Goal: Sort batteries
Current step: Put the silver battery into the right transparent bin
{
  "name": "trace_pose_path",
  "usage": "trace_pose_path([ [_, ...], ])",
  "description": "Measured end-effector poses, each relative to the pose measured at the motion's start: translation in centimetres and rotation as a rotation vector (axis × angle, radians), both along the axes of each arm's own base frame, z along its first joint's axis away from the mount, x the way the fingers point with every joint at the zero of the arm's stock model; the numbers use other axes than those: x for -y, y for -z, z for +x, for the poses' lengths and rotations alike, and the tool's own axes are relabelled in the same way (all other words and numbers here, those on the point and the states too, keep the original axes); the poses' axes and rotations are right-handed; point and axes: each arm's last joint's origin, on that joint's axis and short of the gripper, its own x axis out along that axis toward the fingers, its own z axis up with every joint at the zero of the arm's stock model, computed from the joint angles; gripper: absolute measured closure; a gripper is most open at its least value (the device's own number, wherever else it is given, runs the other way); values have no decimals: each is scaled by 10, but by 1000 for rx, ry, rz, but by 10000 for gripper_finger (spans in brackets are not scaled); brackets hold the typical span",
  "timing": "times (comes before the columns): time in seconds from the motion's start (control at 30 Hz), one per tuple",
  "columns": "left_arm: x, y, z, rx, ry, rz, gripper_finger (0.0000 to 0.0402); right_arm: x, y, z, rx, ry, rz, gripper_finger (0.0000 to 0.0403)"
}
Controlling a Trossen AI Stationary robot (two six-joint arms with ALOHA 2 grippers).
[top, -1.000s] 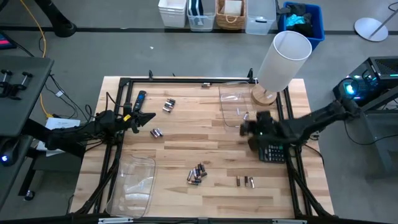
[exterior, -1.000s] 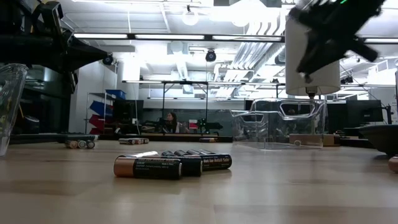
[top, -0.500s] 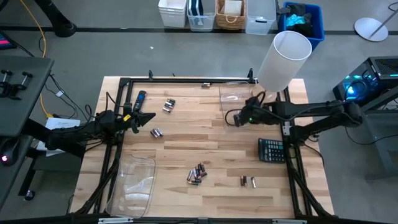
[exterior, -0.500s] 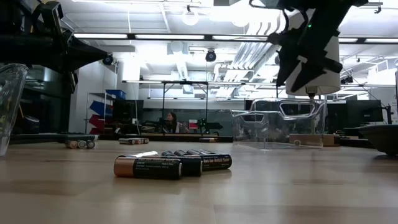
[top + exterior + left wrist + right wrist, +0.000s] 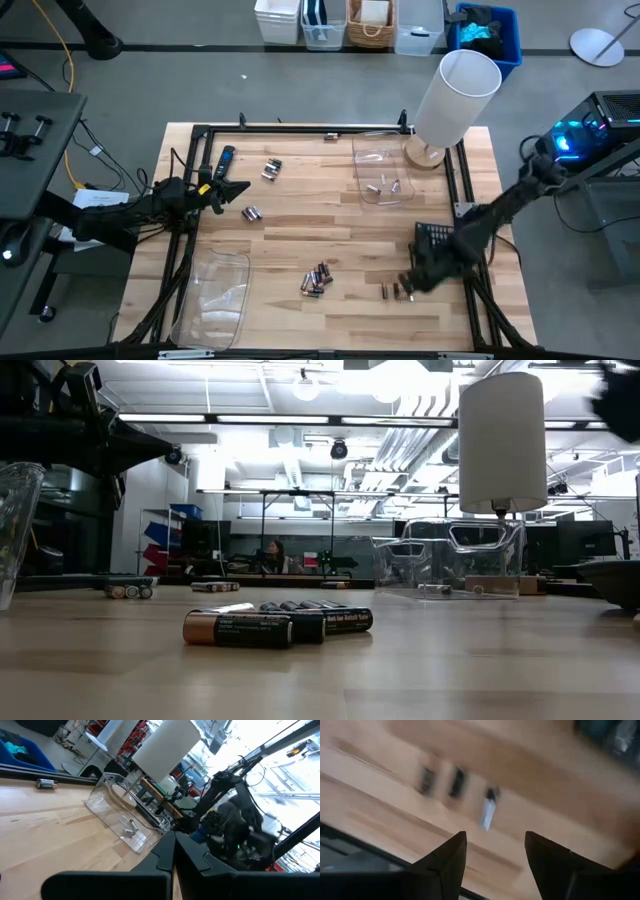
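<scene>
Tabletop (image 5: 300,245): pale wood, dark frame rails round its edges. White lamp (image 5: 452,98) at the far right corner. Two clear trays: one (image 5: 383,176) beside the lamp with two silvery batteries (image 5: 386,187) already in it, the other (image 5: 218,290) at the near left, apparently empty.

Left gripper (image 5: 236,187) waits at the left rail, jaws clenched, holding nothing.

Right gripper (image 5: 410,283), jaws released and empty, is above the small near-right group of batteries (image 5: 395,292), just beside the calculator (image 5: 432,237); its wrist view shows two dark cells and one silvery cell (image 5: 488,814) lying ahead of the spread jaws.

Other loose batteries: central cluster (image 5: 317,280), group of three and another group (image 5: 271,169) on the left.

Judgement: step is the pickup. Centre on a single cell, straddle it across its width, descend fully before closing, avoid nudging its neighbours; silvery likely goes to the far tray.
</scene>
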Motion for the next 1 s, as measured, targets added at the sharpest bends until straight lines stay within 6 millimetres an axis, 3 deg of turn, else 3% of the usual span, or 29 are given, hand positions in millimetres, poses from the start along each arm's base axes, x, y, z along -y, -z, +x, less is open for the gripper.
trace_pose_path([
  [0.13, 0, 0, 0, 0, 0, 0, 401, -20, 21, -1, -90, 39, -13, 208],
  [0.3, 0, 0, 0, 0, 0, 0, 402, -30, 42, 15, -69, 54, 6, 209],
  [0.73, 0, 0, 0, 0, 0, 0, 402, -27, 77, 31, -158, 30, -72, 215],
  [0.83, 0, 0, 0, 0, 0, 0, 401, -26, 78, 30, -164, 14, -87, 257],
  [0.93, 0, 0, 0, 0, 0, 0, 402, -25, 72, 26, -151, -27, -93, 350],
  [1.0, 0, 0, 0, 0, 0, 0, 401, -22, 65, 22, -132, -69, -105, 372],
])
